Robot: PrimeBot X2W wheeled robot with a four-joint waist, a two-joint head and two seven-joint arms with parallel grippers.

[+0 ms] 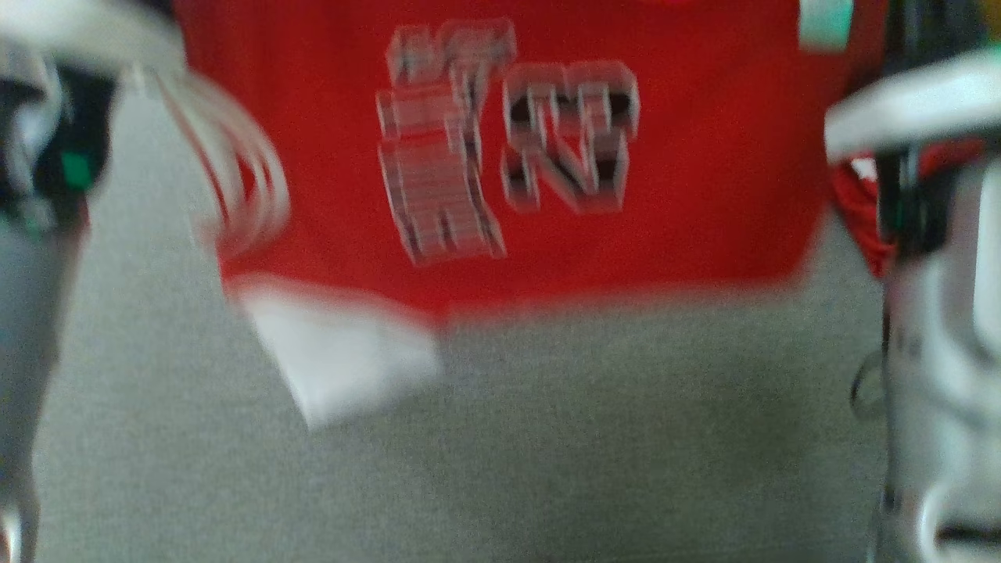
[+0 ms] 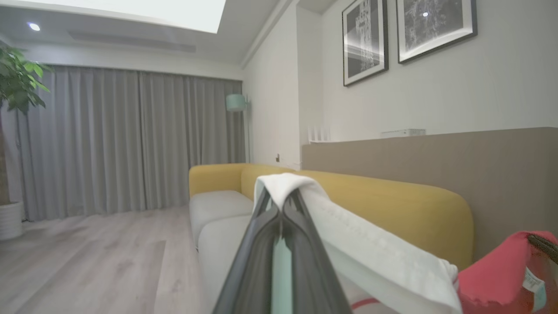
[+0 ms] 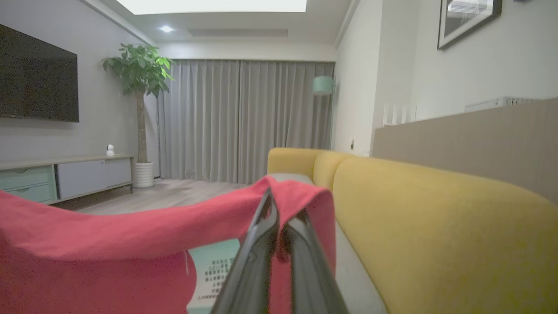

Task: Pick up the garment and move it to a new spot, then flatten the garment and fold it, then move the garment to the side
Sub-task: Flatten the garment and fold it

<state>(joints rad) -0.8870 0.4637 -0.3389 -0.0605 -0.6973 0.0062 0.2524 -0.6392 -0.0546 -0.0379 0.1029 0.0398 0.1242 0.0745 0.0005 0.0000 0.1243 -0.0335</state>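
Head view motion-blurred, wrist views sharp, ceiling-lit, edges bowed

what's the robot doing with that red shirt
The robot has the red garment gripped in both claws. The left claw is shut on a white part of it and the right claw is shut on red cloth. The garment is stretched between them and seems to be held up over the grey seat of a yellow sofa. It is not yet laid flat or folded. The head view is blurred.
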